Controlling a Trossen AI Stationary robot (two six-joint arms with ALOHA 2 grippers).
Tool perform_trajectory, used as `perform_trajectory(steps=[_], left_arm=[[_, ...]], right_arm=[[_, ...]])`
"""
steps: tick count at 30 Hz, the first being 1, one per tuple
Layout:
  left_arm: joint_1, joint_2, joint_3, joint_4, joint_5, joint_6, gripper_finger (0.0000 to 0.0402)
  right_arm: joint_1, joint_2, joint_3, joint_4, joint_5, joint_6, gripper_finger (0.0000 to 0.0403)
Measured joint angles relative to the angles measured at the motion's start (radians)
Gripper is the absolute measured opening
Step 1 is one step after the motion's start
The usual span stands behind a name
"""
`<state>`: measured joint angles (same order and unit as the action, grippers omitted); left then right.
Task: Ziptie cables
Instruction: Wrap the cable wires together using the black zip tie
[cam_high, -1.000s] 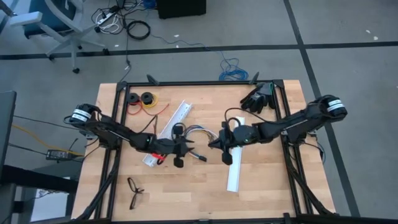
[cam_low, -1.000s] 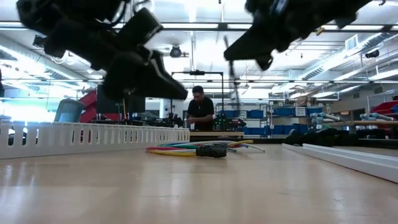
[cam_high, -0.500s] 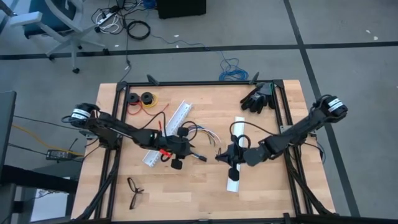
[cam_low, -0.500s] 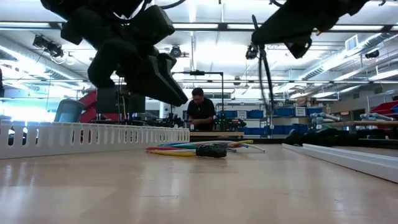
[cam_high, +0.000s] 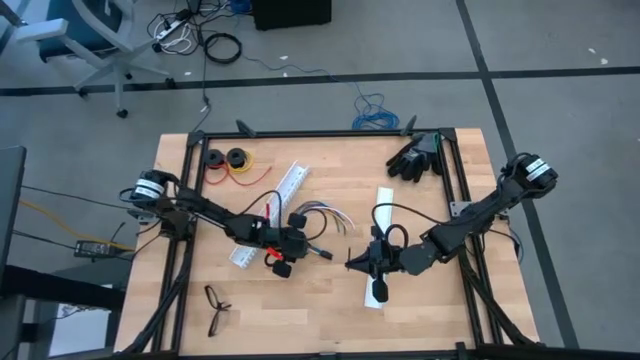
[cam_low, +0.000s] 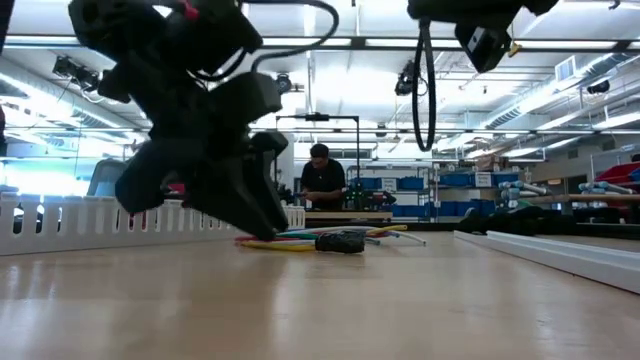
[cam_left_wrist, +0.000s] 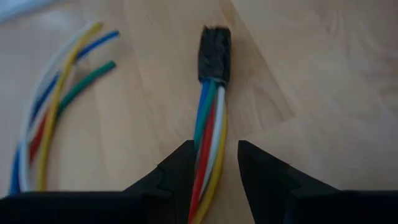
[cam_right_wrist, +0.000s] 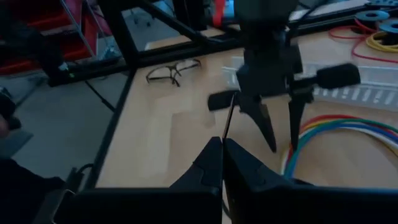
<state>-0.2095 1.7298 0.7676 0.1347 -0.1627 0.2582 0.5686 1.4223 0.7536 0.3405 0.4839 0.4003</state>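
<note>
Cables (cam_left_wrist: 208, 143) lie on the wooden table (cam_high: 300, 320) near its middle, a bundle of thin, smooth-jacketed wires in blue, green, red, white and yellow, ending in a small blocky black connector (cam_left_wrist: 214, 53). In the left wrist view the left gripper (cam_left_wrist: 214, 163) straddles that bundle just behind the connector, its dark fingers parted with the wires running between them; I cannot tell whether the pads touch the wires, so I read it as released and poised to pinch. In the high view it sits right at the cables' near end, beside a long white slotted rail (cam_high: 270, 212).

Right gripper (cam_right_wrist: 222, 146) hovers clear of the table, well to the right of the bundle, its fingers clenched on the ziptie (cam_right_wrist: 227, 121), a very thin, stiff black strip; in the low view the hanging loop is the arm's own cable.

Step in hand, as I judge it, is securing the bundle so the strap can go round it. Next move calls for the left fingers to close on the wires and lift them a little, then for the right arm to bring the thin tip under and around, which needs fine aim, since the strip is springy and the wires slick and loose
</note>
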Motion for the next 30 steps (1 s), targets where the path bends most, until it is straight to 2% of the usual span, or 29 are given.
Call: perform_trajectory(steps=[8, 16, 18, 22, 23, 26, 30], left_arm=[[0.041, 0.014, 0.001, 0.004, -0.044, -0.001, 0.0132], [0.101, 0.059, 0.007, -0.018, 0.105, -0.054, 0.0126], [0.101, 0.067, 0.009, -0.021, 0.103, -0.058, 0.0108], [0.097, 0.061, 0.026, -0.043, 0.100, -0.053, 0.0029], [0.096, 0.058, 0.035, -0.051, 0.098, -0.053, 0.0019], [0.096, 0.051, 0.072, -0.090, 0.085, -0.054, 0.0017], [0.096, 0.055, 0.140, -0.171, 0.076, -0.042, 0.0015]], right_arm=[[0.007, 0.000, 0.000, 0.000, -0.001, 0.015, 0.0000], [0.006, 0.000, 0.000, -0.003, -0.001, 0.015, 0.0000], [0.006, 0.000, 0.000, -0.003, -0.001, 0.015, 0.0000], [0.004, 0.000, 0.000, -0.009, -0.001, 0.026, 0.0000], [-0.002, 0.000, 0.000, -0.019, -0.003, 0.038, 0.0000], [-0.034, 0.003, 0.000, -0.104, -0.004, 0.105, 0.0000], [-0.072, 0.067, 0.000, -0.097, -0.028, 0.139, 0.0000]])
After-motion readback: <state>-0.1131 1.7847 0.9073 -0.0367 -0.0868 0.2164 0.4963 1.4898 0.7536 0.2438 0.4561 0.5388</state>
